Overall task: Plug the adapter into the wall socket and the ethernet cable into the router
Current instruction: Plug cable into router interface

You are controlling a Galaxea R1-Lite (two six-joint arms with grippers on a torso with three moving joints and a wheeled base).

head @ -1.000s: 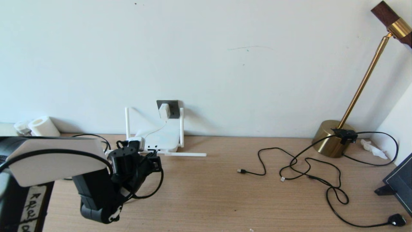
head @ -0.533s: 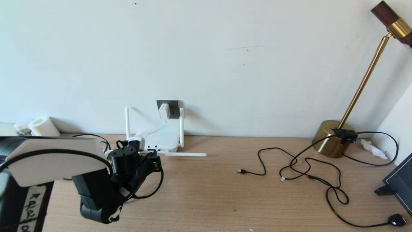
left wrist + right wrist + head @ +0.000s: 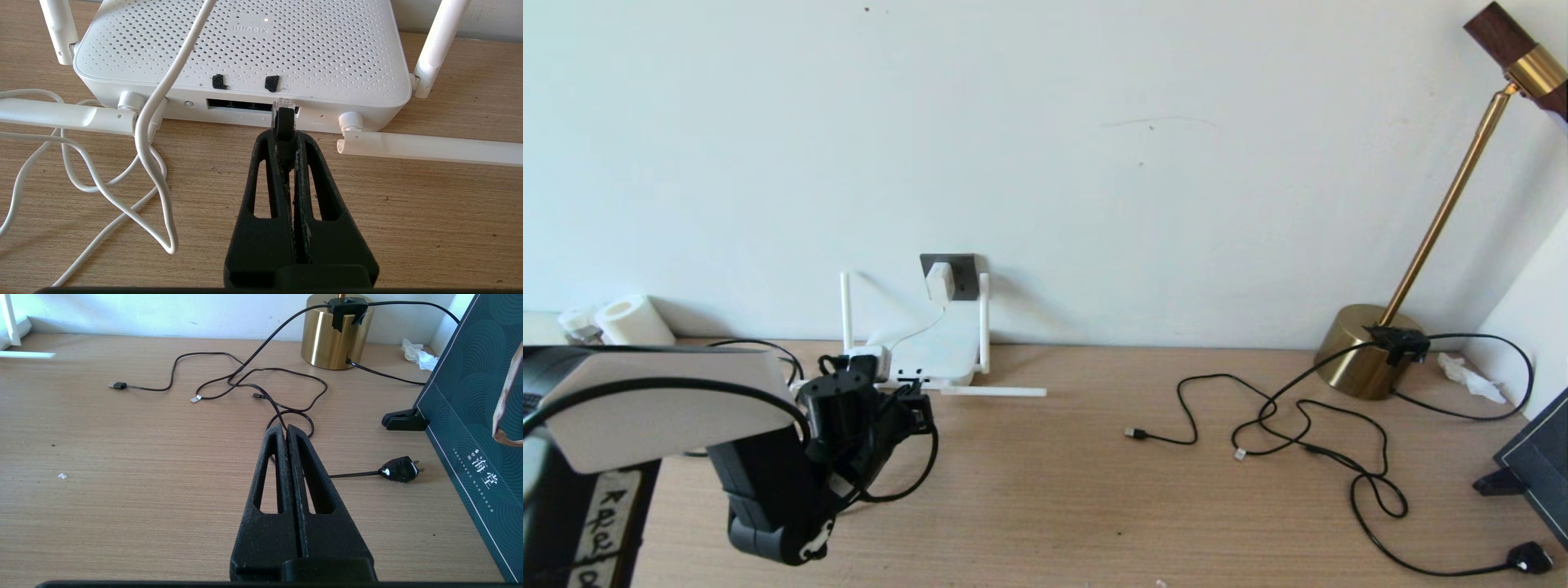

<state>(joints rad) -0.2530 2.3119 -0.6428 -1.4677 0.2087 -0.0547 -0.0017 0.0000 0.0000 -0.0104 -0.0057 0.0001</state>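
Clamping ethernet cable [image 3: 284, 122] in left gripper [image 3: 286, 141] at router [image 3: 245, 53] port, 12 o'clock; tilted plug risks jamming.

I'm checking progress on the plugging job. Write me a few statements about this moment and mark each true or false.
1. The adapter sits in the wall socket. True.
2. The left gripper is open and holds nothing. False: it is shut on the ethernet cable, its plug at the port row of the router.
3. The right gripper holds a black cable. False: it is shut on nothing, above the table.
4. A brass lamp stands at the right of the table. True.
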